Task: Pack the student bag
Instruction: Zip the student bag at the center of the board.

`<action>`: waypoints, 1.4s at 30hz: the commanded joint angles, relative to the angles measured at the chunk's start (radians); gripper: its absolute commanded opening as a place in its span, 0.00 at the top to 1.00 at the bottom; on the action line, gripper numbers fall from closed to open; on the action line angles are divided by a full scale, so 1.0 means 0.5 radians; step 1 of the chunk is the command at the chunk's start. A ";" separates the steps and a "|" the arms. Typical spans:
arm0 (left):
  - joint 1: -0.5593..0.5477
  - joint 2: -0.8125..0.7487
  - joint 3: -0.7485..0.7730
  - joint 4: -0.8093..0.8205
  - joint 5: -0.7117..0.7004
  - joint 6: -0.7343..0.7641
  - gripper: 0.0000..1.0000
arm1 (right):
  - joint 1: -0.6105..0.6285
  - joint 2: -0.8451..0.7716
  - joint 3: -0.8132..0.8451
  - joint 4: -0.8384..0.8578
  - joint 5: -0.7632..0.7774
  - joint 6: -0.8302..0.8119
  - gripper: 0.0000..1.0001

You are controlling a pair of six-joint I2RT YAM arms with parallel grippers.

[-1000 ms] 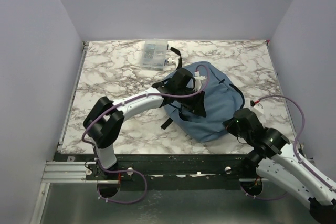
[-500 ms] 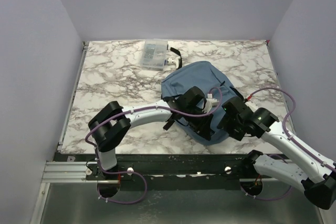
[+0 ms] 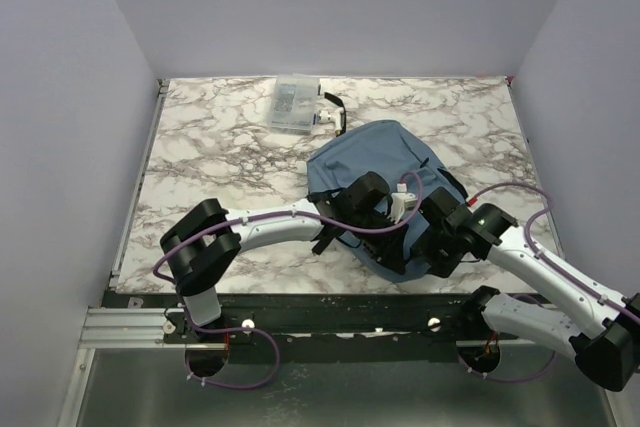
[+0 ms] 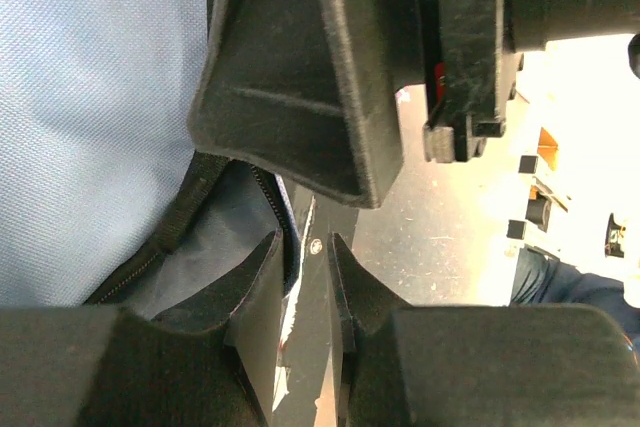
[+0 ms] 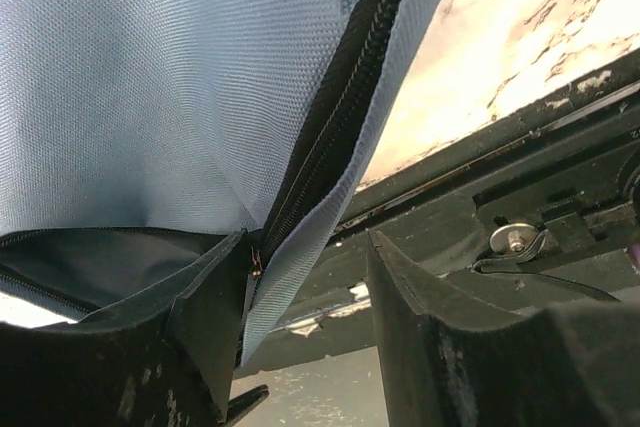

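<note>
seeing left arm (image 3: 270, 217) laid low along the worktop's (image 3: 200, 147) near edge, elbow folded by its base at the near-left corner, forearm reaching right past the middle
left gripper (image 4: 305, 247) pinched nearly together, zip edge of the student bag (image 3: 370, 147) caught between the fingers (image 4: 255, 287)
right arm (image 3: 545, 267) angled in from the near-right corner, wrist turned left toward the other one
right gripper (image 5: 308, 239) with jaws well apart, bag edge lying against one finger (image 5: 215, 297) only, not clamped
both grippers almost touching, just inside the near edge, right of middle
</note>
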 commanded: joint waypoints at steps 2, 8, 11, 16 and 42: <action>-0.061 0.029 -0.007 0.070 0.128 -0.017 0.75 | 0.000 0.057 -0.021 -0.013 -0.082 0.192 0.54; -0.043 -0.050 -0.035 0.050 0.083 0.031 0.68 | 0.002 -0.131 -0.186 0.115 0.095 0.218 1.00; 0.042 -0.166 -0.080 0.026 0.054 0.053 0.66 | 0.003 -0.494 -0.365 0.520 0.288 -0.092 1.00; 0.276 -0.379 -0.110 0.001 -0.037 0.054 0.65 | 0.003 -1.140 -0.592 1.231 0.699 -0.670 1.00; 0.411 0.288 0.574 0.041 0.298 0.107 0.43 | 0.003 -1.648 -0.987 1.917 0.652 -1.479 1.00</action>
